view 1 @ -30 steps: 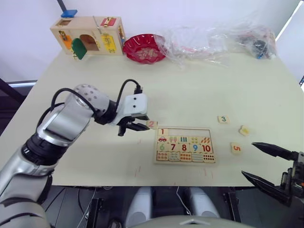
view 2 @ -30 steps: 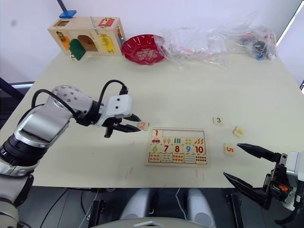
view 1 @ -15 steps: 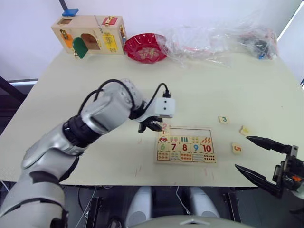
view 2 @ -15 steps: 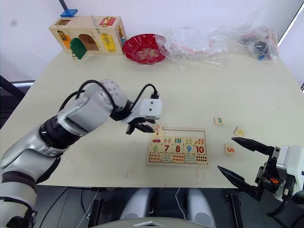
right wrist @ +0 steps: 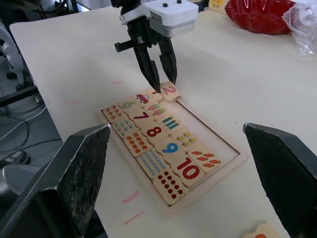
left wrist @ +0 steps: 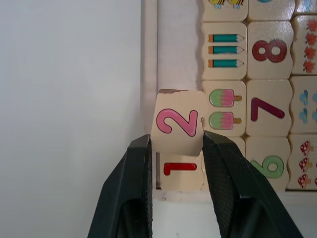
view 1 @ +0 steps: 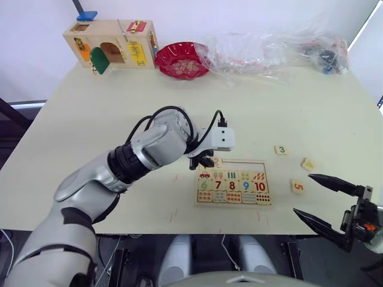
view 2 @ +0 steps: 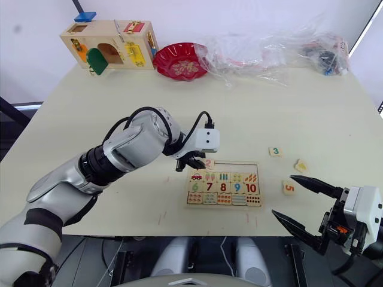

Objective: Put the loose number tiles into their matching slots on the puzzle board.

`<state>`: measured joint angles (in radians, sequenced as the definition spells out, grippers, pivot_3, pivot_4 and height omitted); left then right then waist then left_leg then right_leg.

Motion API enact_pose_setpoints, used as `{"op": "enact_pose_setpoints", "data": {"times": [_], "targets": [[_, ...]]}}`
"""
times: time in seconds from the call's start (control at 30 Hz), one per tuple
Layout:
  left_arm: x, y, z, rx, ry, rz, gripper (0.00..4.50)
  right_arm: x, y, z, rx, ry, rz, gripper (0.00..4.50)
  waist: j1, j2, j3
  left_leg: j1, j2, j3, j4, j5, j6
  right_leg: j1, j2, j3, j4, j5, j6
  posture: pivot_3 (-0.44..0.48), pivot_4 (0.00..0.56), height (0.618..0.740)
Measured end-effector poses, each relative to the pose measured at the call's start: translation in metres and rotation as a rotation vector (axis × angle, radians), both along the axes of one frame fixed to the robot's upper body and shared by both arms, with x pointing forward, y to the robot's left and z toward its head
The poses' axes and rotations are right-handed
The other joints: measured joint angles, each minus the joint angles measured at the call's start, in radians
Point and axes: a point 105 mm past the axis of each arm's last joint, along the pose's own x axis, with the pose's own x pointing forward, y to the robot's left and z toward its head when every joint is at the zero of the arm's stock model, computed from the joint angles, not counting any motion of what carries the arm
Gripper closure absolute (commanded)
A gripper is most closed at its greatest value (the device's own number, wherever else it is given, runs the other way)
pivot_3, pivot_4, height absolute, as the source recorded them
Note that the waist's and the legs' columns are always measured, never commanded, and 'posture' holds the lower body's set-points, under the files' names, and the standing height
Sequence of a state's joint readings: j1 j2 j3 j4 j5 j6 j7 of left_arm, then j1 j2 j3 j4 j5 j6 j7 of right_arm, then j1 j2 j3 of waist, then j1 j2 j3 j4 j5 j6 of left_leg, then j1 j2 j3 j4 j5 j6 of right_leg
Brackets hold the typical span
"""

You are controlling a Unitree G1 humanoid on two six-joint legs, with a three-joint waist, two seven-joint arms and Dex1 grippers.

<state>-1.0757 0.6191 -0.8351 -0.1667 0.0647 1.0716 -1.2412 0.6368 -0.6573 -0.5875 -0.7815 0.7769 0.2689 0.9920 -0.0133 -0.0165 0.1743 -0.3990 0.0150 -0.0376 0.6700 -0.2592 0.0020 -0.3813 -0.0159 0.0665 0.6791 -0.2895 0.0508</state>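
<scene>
The left gripper (left wrist: 173, 144) pinches the 2 tile (left wrist: 177, 122) between its two black fingers (left wrist: 132, 183), holding it at the top left corner of the puzzle board (view 1: 233, 182), which lies in the lower centre of the left eye view on the pale desk (view 1: 119, 119). In the left wrist view the 2 tile hangs tilted over the slots (view 1: 239, 165), partly covering the 1 tile (left wrist: 179, 169), which already sits at the left end of that strip; whether the 2 tile touches the board I cannot tell. The rest of the strip to the right of it is bare wood. The rows below hold picture tiles, the numbers 6 to 10 and dot tiles.

The right gripper (view 1: 326, 200) is at the lower right of the left eye view, its fingers over the near right part of the desk, spread wide and holding nothing.

Three loose tiles lie on the desk to the right of the board: the 3 tile (view 1: 281, 150) farthest up, a yellow-marked tile (view 1: 308, 164) lying askew just below and right of it, and the 5 tile (view 1: 297, 186) lowest, near the right gripper's upper finger.

At the top left of the frame stands a wooden latch box (view 1: 111, 43), with a red bowl (view 1: 182, 60) beside it and crumpled clear plastic bags (view 1: 269, 51) along the far edge to the right.
</scene>
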Motion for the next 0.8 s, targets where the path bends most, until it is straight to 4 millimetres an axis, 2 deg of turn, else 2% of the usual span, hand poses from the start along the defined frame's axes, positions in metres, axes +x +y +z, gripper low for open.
{"op": "enact_pose_setpoints", "data": {"times": [0.8], "targets": [[-0.0043, -0.0074, -0.009, 0.004, 0.004, 0.029, 3.51, 0.0, 0.0032, -0.0012, 0.02, 0.0, -0.006, 0.0, 0.001, 0.0, 0.0, 0.0, 0.0, 0.0, 0.0, 0.0, 0.0, 0.0, 0.0, 0.0, 0.0, 0.0, 0.0, 0.0, 0.15, 0.74]]}}
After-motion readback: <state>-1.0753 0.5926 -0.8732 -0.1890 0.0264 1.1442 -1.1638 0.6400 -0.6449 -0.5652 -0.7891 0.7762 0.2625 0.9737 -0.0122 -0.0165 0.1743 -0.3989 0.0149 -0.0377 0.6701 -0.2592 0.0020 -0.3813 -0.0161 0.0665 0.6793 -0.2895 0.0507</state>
